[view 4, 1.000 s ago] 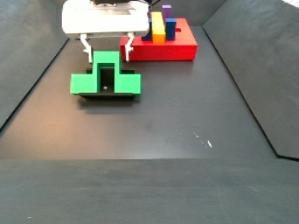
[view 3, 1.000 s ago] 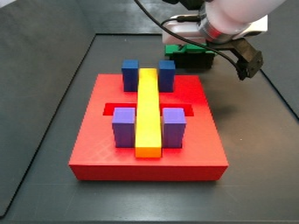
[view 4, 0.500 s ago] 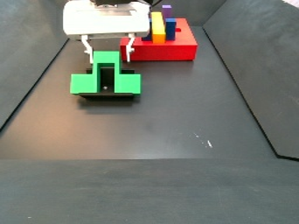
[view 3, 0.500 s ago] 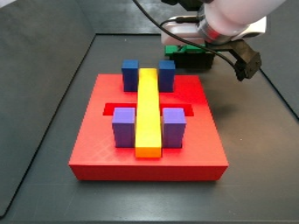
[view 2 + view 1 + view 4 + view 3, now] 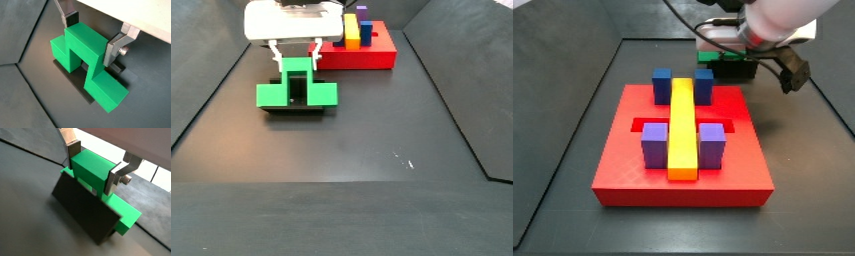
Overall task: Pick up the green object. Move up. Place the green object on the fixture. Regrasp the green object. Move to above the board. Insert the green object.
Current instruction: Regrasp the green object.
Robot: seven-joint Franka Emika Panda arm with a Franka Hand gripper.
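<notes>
The green object (image 5: 89,164) stands on the dark fixture (image 5: 81,212), its middle raised and a chunky end low on each side of the fixture. My gripper (image 5: 93,171) straddles the raised middle, with a silver finger (image 5: 115,50) pressed on each side face, shut on it. A side view shows the gripper (image 5: 295,65) shut on the green object (image 5: 298,93) left of centre on the floor, with the fixture (image 5: 294,111) under it. The red board (image 5: 633,172) lies apart from it, nearer in one side view, with the green object (image 5: 710,57) behind its far right corner.
The board carries two blue blocks (image 5: 663,80), two purple blocks (image 5: 655,145) and a long yellow bar (image 5: 681,125). Grey walls bound the black floor (image 5: 358,150) on both sides. A cable hangs across the front of the gripper in a side view.
The green object has shifted slightly sideways on the fixture and the fingers now sit tighter against its raised middle. The arm has moved slightly sideways.
</notes>
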